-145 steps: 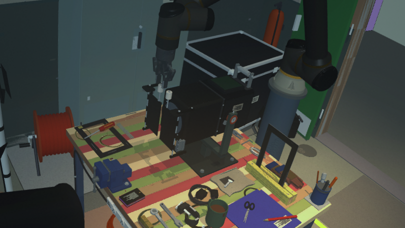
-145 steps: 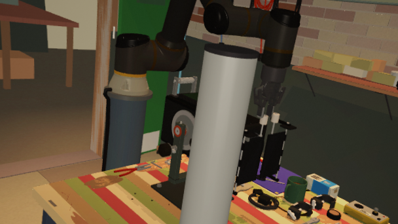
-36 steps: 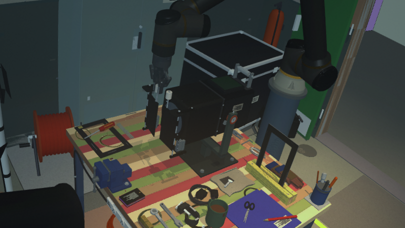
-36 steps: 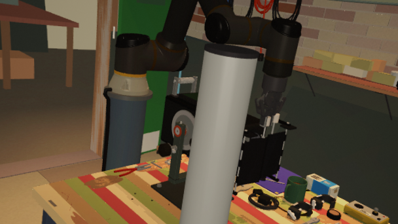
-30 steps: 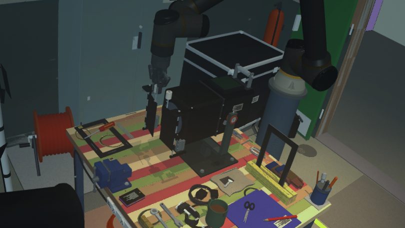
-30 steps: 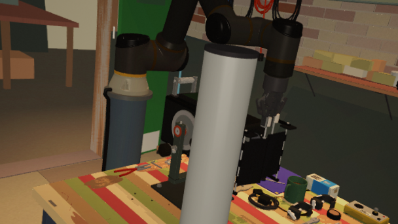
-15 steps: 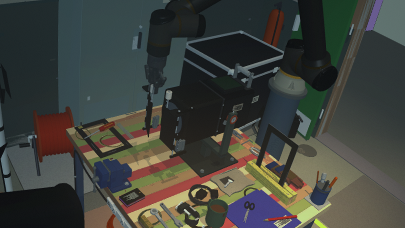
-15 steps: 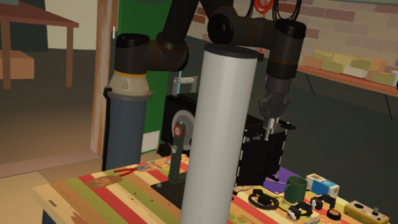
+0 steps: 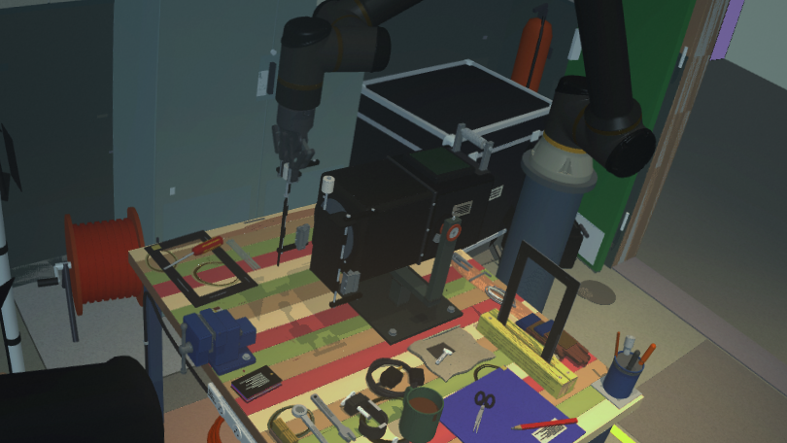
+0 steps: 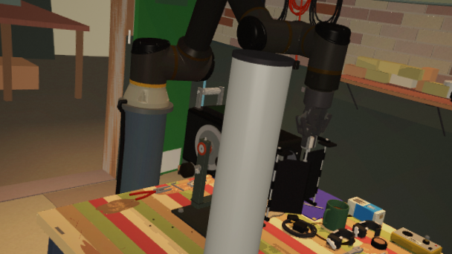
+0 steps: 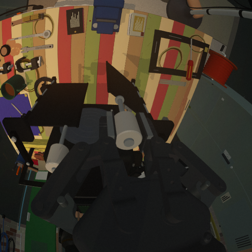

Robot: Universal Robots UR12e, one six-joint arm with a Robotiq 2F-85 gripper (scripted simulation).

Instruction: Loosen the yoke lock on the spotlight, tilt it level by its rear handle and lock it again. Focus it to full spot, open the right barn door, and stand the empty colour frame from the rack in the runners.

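Note:
At the middle of the striped bench the black spotlight point(image 9: 396, 214) sits level on its yoke stand, with the red-ringed yoke lock point(image 9: 451, 232) on the near arm and the rear handle point(image 9: 469, 138) on top at the back. I hold the pale knob point(image 11: 128, 130) of the right barn door point(image 9: 285, 220) in my closed gripper point(image 9: 287, 169), and the door stands swung out edge-on, left of the lamp's front. The other barn door point(image 11: 60, 103) has its own pale knob point(image 9: 328, 184). The empty colour frame point(image 9: 542, 300) stands upright in the yellow rack point(image 9: 526, 352) at the bench's right.
Behind the spotlight stands a black flight case point(image 9: 457, 104) and the robot's grey pedestal point(image 9: 545, 220). A second black frame point(image 9: 201, 267) with a red screwdriver lies flat at the bench's left, with a blue vise point(image 9: 220, 338) nearer. A green mug point(image 9: 421, 413), scissors and clamps crowd the front edge.

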